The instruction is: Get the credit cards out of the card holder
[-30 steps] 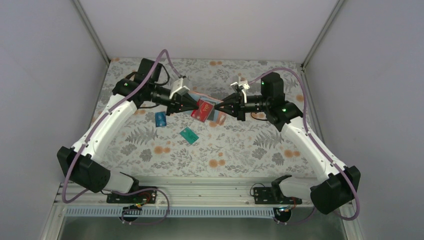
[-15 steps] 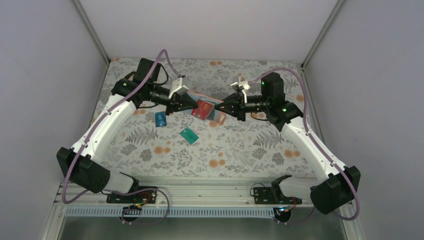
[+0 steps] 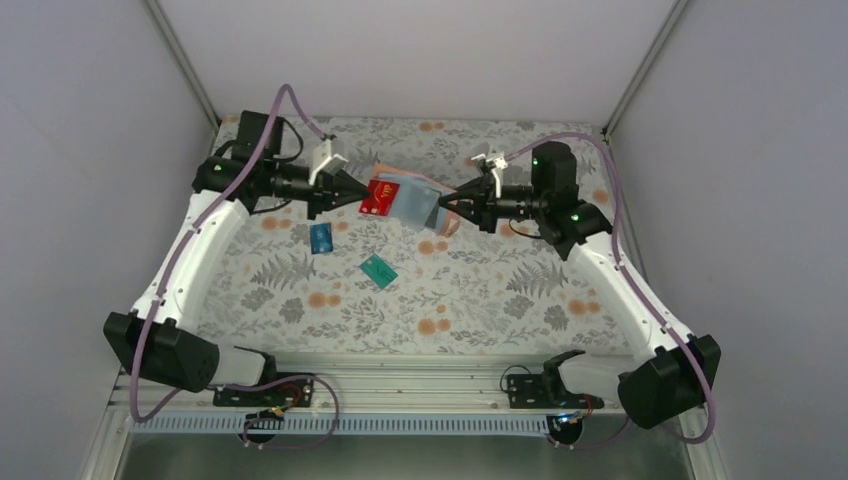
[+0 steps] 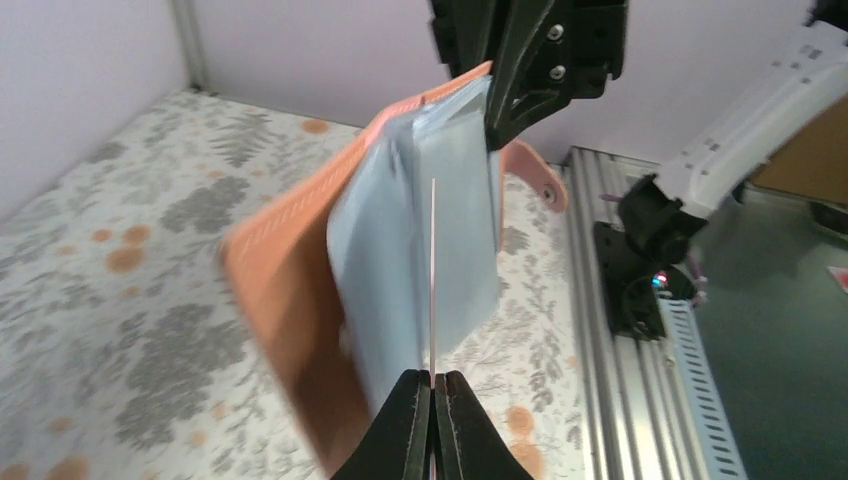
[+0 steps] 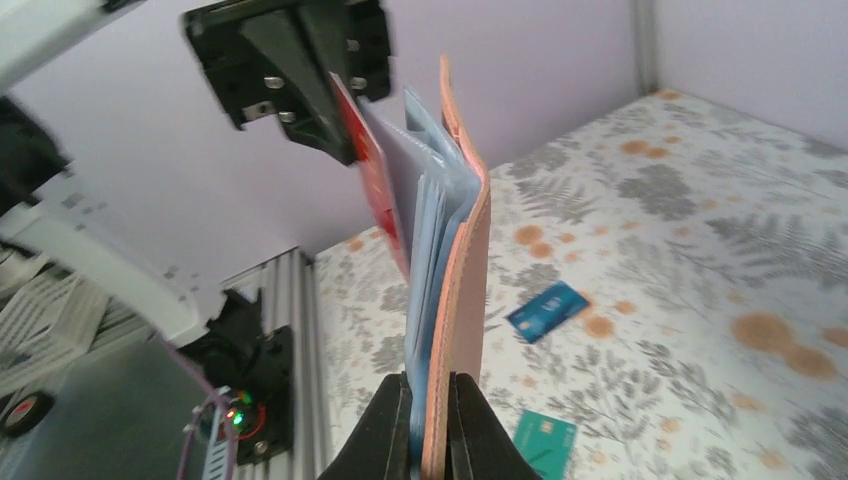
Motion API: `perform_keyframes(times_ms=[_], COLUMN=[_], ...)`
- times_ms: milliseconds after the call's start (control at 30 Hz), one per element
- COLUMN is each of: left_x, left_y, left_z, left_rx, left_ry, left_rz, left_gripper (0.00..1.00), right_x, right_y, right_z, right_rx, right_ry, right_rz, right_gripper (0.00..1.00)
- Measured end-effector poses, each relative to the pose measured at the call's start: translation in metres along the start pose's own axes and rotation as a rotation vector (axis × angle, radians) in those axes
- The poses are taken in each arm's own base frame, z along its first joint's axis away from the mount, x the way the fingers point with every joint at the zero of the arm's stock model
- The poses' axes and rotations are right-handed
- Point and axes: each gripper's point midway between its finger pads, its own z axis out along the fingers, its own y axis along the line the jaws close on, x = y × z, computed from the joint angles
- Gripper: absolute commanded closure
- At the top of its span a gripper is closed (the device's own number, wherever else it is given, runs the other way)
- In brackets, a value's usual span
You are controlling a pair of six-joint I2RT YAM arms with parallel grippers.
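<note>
While blue card (image 3: 320,238) and teal card (image 3: 379,270) lie freed at seven o'clock, our left gripper (image 3: 358,195) pinches the red card (image 3: 378,197), our right gripper (image 3: 447,208) the card holder (image 3: 418,205).

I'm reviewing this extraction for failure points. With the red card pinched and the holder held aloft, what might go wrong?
The left tool grips the red card only by its edge; it may slip. The right tool pinches just one end of the card holder, so pulling could twist it loose.
</note>
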Motion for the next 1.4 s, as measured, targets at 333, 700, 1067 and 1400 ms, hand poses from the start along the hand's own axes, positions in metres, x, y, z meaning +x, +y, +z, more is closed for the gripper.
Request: perform_keyframes(times_ms=[333, 700, 1067, 1400], left_x=[0.038, 0.188, 0.233, 0.243], left_y=[0.070, 0.207, 0.219, 0.224], left_z=[-0.019, 0.049, 0.096, 0.087], left_rx=[-0.170, -0.294, -0.292, -0.360], left_ry=[-0.012, 0.140, 0.159, 0.213], left_rz=[-0.250, -0.755, -0.865, -0.864], left_gripper=[0.98, 0.97, 0.89, 0.22], right_x=[-0.008, 0.001, 0.013, 0.016], right_y=[-0.077, -0.094, -0.099, -0.089], right_z=[-0.047, -0.049, -0.043, -0.039], right_rx=[0.331, 0.402, 0.376, 0.326], right_ry=[-0.086, -0.077, -0.049, -0.035], right_rz=[0.202, 0.260, 0.303, 0.313], right_gripper=[0.96, 0.96, 0.96, 0.96])
